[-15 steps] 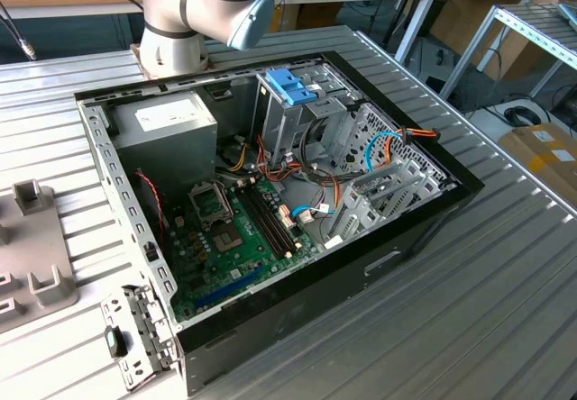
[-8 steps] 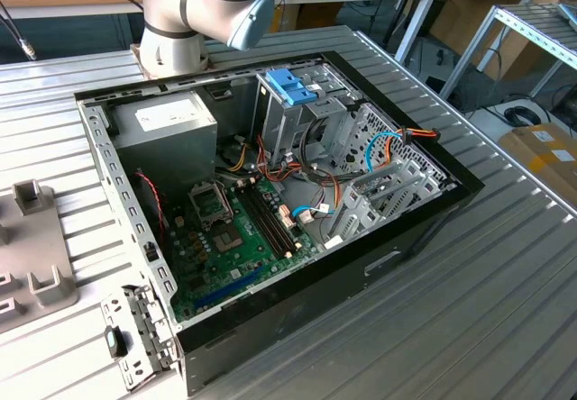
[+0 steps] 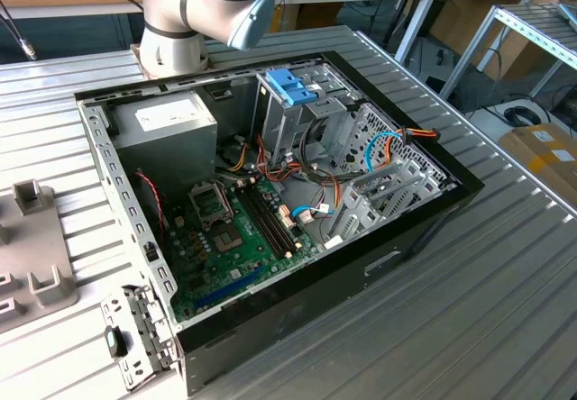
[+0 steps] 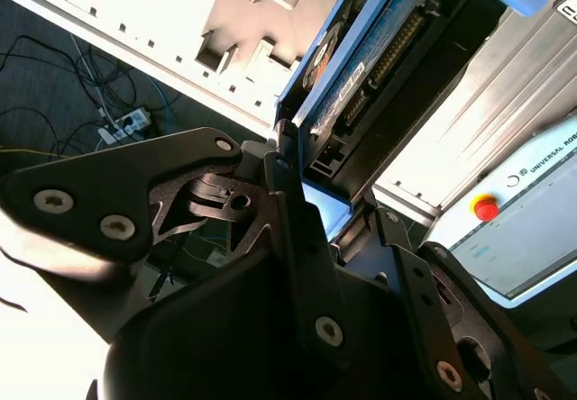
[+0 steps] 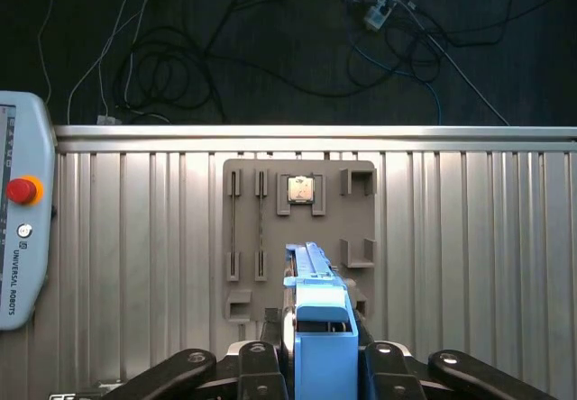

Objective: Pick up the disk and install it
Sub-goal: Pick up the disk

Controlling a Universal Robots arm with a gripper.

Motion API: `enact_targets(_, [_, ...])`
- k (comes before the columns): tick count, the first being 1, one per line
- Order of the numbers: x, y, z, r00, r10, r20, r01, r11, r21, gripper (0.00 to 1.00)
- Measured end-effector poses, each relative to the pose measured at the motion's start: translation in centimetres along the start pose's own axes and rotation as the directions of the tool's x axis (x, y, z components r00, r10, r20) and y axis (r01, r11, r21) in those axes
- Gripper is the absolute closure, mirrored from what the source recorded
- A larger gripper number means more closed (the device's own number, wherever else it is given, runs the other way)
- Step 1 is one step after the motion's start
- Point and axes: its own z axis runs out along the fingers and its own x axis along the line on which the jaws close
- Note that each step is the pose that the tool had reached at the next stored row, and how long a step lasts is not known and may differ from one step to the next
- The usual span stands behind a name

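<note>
Light-blue-framed, the disk (image 5: 320,323) sits pinched in the jaws of your gripper (image 5: 320,371) above the grey fixture plate (image 5: 275,238) on the ribbed table (image 5: 135,238).

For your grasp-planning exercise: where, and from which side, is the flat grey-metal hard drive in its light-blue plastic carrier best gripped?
Across its two broad flat faces near one short end, coming in end-on. The grey-metal hard drive is thin with parallel faces, and the pincer holds it this way in the first wrist view.
</note>
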Motion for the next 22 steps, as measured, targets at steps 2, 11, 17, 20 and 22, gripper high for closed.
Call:
enact_targets(2, [0.00,-0.08,0.00,1.0000,0.000,0.0000,0.000,1.0000,0.0000,0.63])
enact_targets(11, [-0.01,-0.59,-0.01,1.0000,0.000,0.0000,0.000,1.0000,0.0000,0.63])
enact_targets(17, [-0.01,-0.99,-0.02,1.0000,0.000,0.0000,0.000,1.0000,-0.0001,0.63])
enact_targets(20, [-0.02,-1.15,-0.03,1.0000,0.000,0.0000,0.000,1.0000,-0.0002,0.63])
enact_targets(22, [-0.02,-1.26,-0.04,1.0000,0.000,0.0000,0.000,1.0000,-0.0003,0.63])
